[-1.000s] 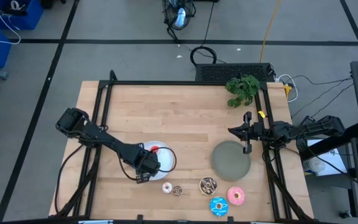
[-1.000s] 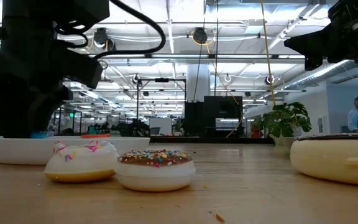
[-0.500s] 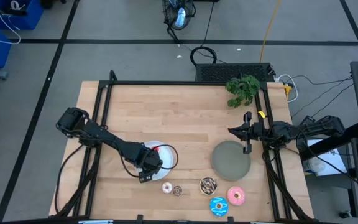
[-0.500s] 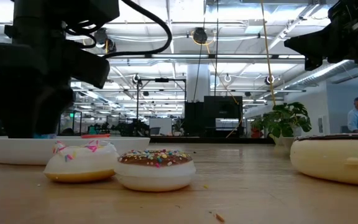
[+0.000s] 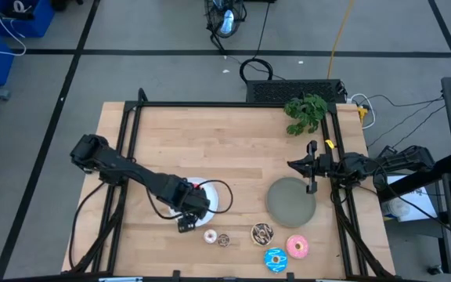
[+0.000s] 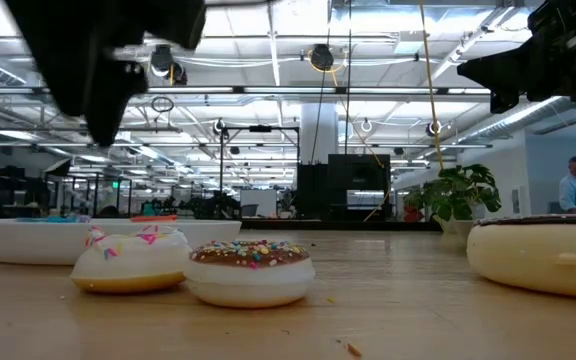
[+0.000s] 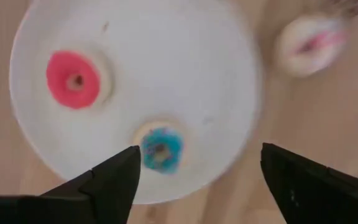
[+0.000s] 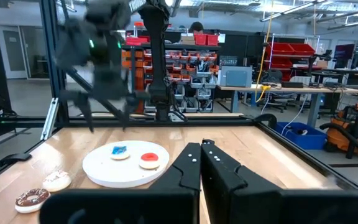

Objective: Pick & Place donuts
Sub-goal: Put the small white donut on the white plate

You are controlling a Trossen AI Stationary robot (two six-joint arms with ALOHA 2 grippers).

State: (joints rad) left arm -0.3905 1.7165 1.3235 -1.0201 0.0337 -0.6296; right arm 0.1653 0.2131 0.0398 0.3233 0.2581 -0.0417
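Observation:
My left gripper (image 5: 193, 206) (image 7: 199, 152) hangs open above the white plate (image 5: 219, 197), empty. On that plate lie a tiny red donut (image 7: 73, 79) (image 8: 149, 159) and a tiny blue donut (image 7: 160, 148) (image 8: 119, 151). On the table near the near edge lie a tiny white donut (image 5: 210, 236) (image 6: 128, 260), a tiny brown donut (image 5: 224, 240) (image 6: 251, 270), a chocolate-sprinkled donut (image 5: 263, 233) (image 6: 543, 255), a larger blue donut (image 5: 276, 259) and a pink donut (image 5: 297, 247). My right gripper (image 5: 312, 168) (image 8: 201, 155) waits shut at the table's right edge.
A grey round plate (image 5: 291, 200) sits right of the white plate, below my right gripper. A green plant (image 5: 305, 112) stands at the far right corner. A black frame (image 5: 131, 125) runs along the table's edges. Bare wood lies across the far half.
My left gripper has risen from just over the white plate and shifted slightly toward the table's right and near edge. The red and blue donuts stay on the plate. The right arm has kept still.

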